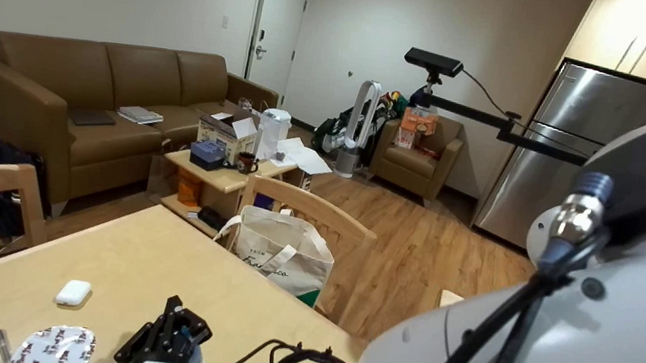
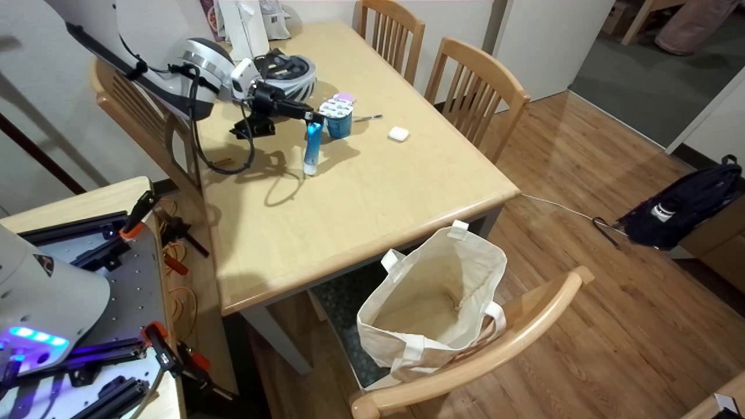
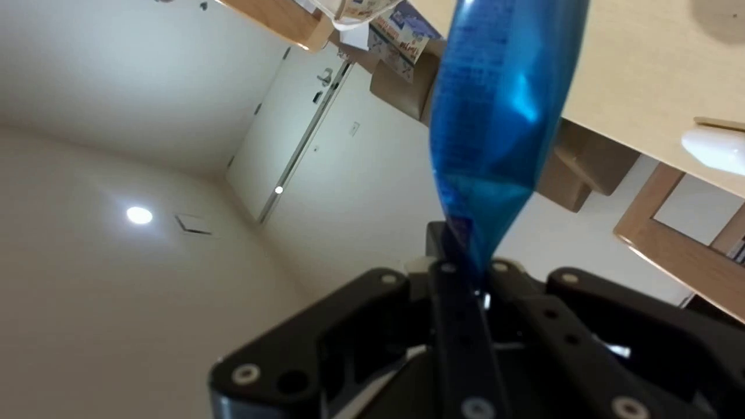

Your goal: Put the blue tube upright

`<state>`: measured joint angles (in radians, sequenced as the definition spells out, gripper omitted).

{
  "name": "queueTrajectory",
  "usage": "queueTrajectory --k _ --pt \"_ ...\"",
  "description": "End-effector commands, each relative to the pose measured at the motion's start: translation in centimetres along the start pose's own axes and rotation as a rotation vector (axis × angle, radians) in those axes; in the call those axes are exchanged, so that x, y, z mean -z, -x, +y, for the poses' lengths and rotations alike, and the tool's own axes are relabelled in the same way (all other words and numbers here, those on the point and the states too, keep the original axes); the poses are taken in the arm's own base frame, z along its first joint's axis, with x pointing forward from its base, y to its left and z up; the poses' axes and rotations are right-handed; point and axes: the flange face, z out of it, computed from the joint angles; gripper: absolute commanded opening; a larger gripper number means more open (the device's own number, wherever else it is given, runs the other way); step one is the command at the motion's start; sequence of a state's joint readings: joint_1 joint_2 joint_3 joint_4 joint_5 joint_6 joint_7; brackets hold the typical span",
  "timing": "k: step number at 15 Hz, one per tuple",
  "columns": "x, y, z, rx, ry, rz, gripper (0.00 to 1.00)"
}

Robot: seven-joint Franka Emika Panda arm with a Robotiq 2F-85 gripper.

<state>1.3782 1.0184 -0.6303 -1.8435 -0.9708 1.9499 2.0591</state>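
Observation:
The blue tube (image 2: 312,145) hangs from my gripper (image 2: 315,118) in an exterior view, nearly vertical with a slight tilt, its pale end down by the table top. I cannot tell whether that end touches the table. In the wrist view the tube (image 3: 503,116) fills the upper middle, and its flat narrow end is pinched between the fingertips of my gripper (image 3: 471,267). My gripper (image 1: 183,315) also shows at the bottom of an exterior view, where the tube is mostly hidden behind it.
A blue foil-lidded cup (image 2: 339,123) stands close beside the tube on the wooden table (image 2: 372,203). A pen (image 2: 368,118), a white case (image 2: 398,134) and a grey helmet (image 2: 300,81) are also on it. A tote bag (image 2: 430,302) sits on a chair by the table edge.

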Motion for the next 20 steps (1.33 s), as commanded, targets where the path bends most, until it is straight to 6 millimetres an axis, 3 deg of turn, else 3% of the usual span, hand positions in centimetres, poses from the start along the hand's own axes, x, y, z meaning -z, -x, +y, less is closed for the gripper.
queueTrajectory --k 1,5,12,20 --pt "-0.2 0.7 -1.2 -0.065 0.065 0.075 0.0" --pt "-0.4 0.4 -1.9 -0.126 0.065 0.027 0.0" --pt "-4.1 1.0 -0.6 -0.301 0.143 -0.222 0.0" --pt "-6.4 -3.5 2.9 -0.546 0.23 -0.041 0.0"
